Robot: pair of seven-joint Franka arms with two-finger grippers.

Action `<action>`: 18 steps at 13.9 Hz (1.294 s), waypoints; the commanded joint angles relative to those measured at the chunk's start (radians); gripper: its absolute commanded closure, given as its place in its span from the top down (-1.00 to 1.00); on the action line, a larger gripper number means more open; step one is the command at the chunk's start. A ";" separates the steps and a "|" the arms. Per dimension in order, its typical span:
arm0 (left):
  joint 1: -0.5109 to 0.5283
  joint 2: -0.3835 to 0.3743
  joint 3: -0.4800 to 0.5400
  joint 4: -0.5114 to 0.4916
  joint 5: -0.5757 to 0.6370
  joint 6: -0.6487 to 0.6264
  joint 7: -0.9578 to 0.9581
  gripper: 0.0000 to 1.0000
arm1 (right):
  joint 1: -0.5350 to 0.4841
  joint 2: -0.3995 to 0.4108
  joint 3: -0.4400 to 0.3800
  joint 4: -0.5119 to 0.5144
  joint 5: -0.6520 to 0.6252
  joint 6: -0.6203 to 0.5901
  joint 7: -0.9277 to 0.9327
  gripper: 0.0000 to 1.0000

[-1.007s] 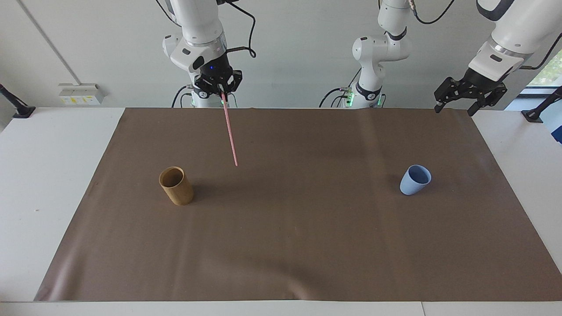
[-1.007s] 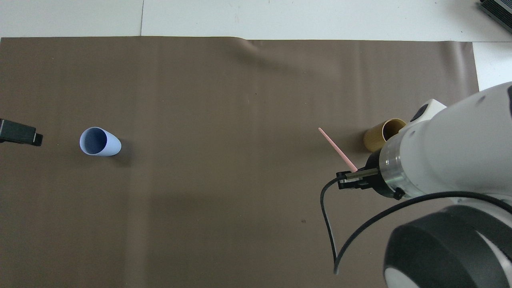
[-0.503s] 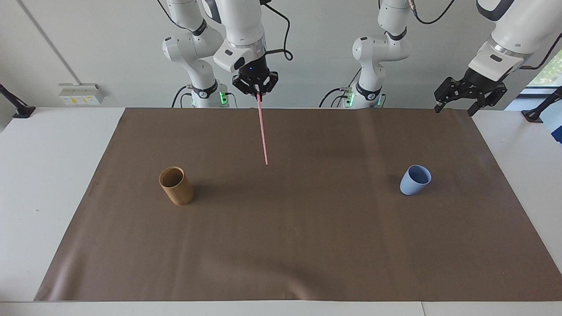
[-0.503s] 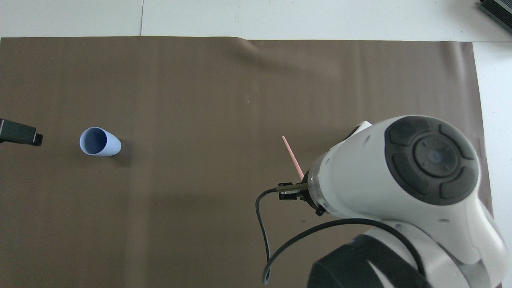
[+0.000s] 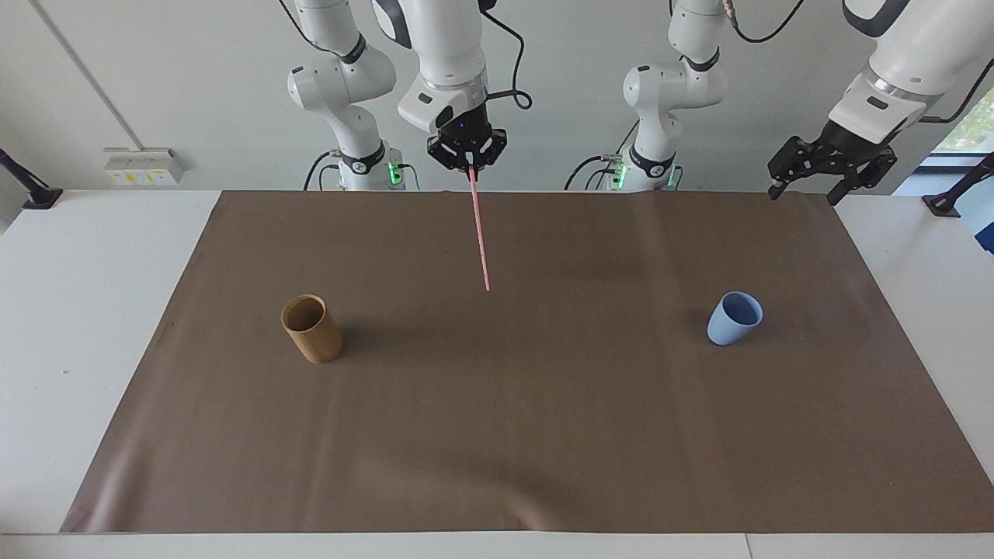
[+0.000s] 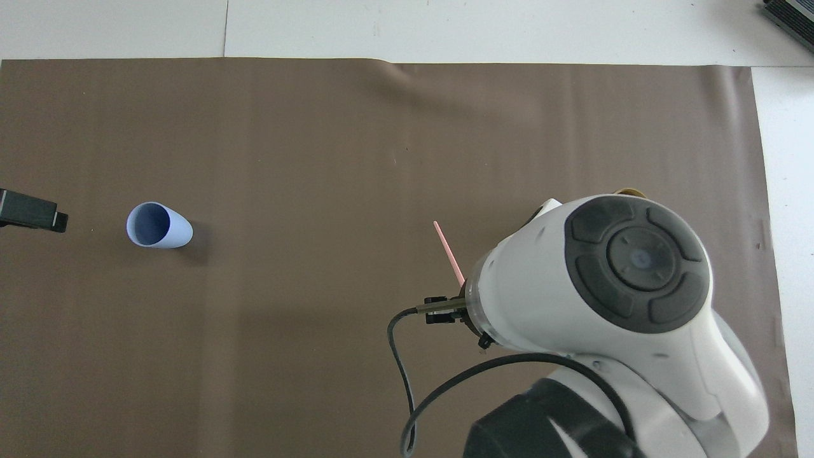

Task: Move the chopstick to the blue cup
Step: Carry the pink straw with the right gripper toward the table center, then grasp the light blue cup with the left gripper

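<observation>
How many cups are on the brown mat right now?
2. A tan-brown cylindrical cup stands toward the right arm's end of the mat; a small light blue tapered cup stands toward the left arm's end. Neither holds anything that shows, and no other cup is visible.

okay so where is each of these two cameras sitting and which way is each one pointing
Facing view: high across the table, looking at the robots; shows both arms, the right gripper holding the chopstick, the left gripper waiting.
Overhead view: above the robots' end, looking steeply down; the right arm's wrist fills the corner.
Shared: chopstick, blue cup, tan cup, brown mat.
</observation>
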 commanded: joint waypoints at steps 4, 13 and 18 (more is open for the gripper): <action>-0.005 -0.035 -0.004 -0.037 -0.013 -0.032 -0.002 1.00 | -0.003 -0.005 -0.003 -0.013 0.022 0.007 -0.005 -1.00; 0.003 -0.042 0.008 -0.213 -0.011 0.162 0.018 1.00 | -0.003 -0.005 -0.003 -0.014 0.022 0.003 -0.008 -1.00; 0.088 -0.018 0.008 -0.411 -0.013 0.415 0.099 1.00 | -0.003 -0.005 -0.003 -0.014 0.022 0.003 -0.008 -1.00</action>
